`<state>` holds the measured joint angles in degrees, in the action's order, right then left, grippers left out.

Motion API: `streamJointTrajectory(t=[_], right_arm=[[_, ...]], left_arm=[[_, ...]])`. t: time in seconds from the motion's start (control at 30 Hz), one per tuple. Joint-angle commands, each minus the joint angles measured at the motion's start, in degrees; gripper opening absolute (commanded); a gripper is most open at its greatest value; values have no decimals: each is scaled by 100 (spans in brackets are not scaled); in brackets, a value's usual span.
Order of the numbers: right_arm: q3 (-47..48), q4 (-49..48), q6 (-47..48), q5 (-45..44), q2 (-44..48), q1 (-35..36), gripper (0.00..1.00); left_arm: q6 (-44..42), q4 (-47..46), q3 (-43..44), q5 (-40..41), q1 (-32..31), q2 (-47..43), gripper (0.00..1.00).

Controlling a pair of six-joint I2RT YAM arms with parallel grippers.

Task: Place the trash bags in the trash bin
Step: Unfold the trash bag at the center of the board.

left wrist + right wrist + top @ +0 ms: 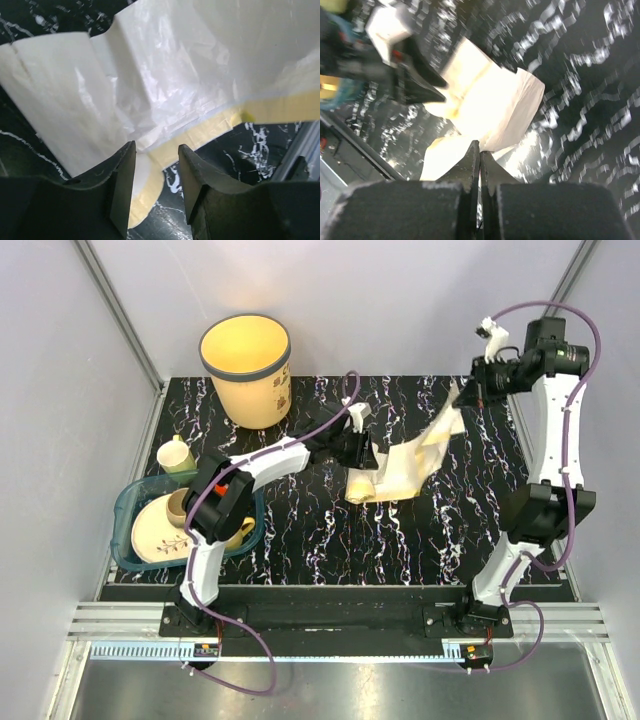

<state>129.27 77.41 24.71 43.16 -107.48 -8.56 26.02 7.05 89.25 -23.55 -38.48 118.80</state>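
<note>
**Top view.** We recorded a black, white-veined desk [330, 530]. The trash bin [245, 370] stood upright at its far left, mouth open. The trash bags [405, 465] were well apart from the bin, right of centre. They formed one pale sheet, with its rolled lower end on the desk and its upper corner drawn up toward the right pincer [462, 400]. The left pincer [368, 456] sat at the sheet's left edge, just beside the roll. A teal tray [128, 510] at the near left held a cream plate [160, 530]. A yellow cup [175, 455] stood just behind the tray.

**Left wrist view.** We noted the left pincer [156, 185] with its fingers [122, 185] apart. The crinkled film of the trash bags [165, 75] filled the frame beyond the tips. Its yellowish folded edge lay in line with the gap, but neither finger pressed on it. Veined desk showed below and at the right.

**Right wrist view.** This view was blurred. We noted the right pincer [480, 155] with its tips brought together, clamped on a corner of the trash bags [490, 100]. The sheet fanned away from the tips over the desk. The left pincer [437, 89] appeared dark at the sheet's far edge, and we could not tell from here how its fingers stood.
</note>
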Motion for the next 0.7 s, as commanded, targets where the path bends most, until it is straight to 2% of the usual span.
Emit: streamJointTrajectory(t=[0.0, 0.23, 0.4, 0.67], right_arm=[[-1042, 874, 490, -1254, 376, -462, 0], [-3213, -366, 1053, -2451, 869, -603, 0], [-3821, -1034, 1255, -3320, 922, -700, 0], [-4446, -1754, 1633, -3894, 826, -902, 0]], left_arm=[[-342, 481, 268, 377, 60, 90, 41], [-843, 350, 22, 96, 51, -322, 42], [-1196, 376, 259, 377, -247, -446, 47], [-1020, 921, 1296, 640, -573, 616, 53]])
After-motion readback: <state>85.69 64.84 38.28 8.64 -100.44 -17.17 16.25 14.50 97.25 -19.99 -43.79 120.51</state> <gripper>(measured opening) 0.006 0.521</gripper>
